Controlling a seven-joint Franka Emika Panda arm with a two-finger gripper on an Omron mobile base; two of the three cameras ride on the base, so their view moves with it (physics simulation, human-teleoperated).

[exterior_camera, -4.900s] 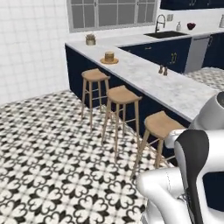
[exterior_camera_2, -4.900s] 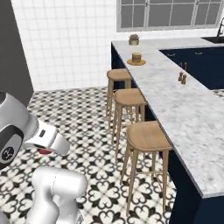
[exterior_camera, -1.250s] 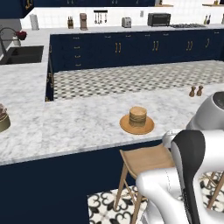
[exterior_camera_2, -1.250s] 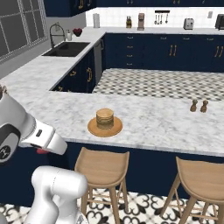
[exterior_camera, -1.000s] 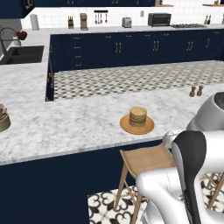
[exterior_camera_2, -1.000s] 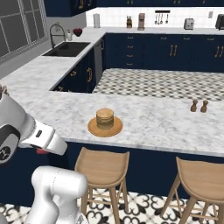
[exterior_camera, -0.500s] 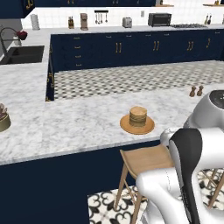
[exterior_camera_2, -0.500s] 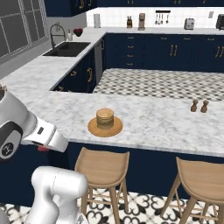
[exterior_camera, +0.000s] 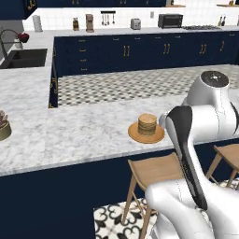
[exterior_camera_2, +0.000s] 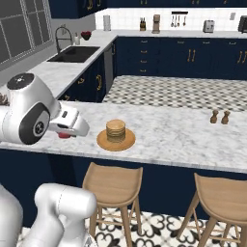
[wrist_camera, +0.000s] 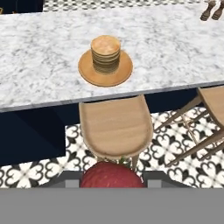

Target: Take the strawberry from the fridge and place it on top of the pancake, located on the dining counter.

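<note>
The strawberry (wrist_camera: 111,175) is round and red, pinched between my gripper's (wrist_camera: 111,178) tips at the bottom of the hand view. From the right base, the strawberry (exterior_camera_2: 63,135) peeks out under the white hand, and the gripper (exterior_camera_2: 65,134) hangs over the dining counter's (exterior_camera_2: 169,135) near edge, left of the pancake (exterior_camera_2: 116,130). The tan pancake (wrist_camera: 105,52) stack sits on its orange-brown plate (wrist_camera: 85,72), ahead of the hand. In the left base view the pancake (exterior_camera: 147,123) lies on the dining counter (exterior_camera: 84,130) beside my arm. The fridge is out of view.
A wooden stool (wrist_camera: 115,127) stands under the counter edge right below the hand, a second stool (exterior_camera_2: 223,198) to its right. Salt and pepper shakers (exterior_camera_2: 219,116) stand right of the plate. A sink (exterior_camera_2: 75,53) sits on the far left counter, and a small potted plant at the left edge.
The base drove round to face the counter and has stopped. Over the last second the hand has risen and moved forward toward the pancake, with the strawberry still in it.
</note>
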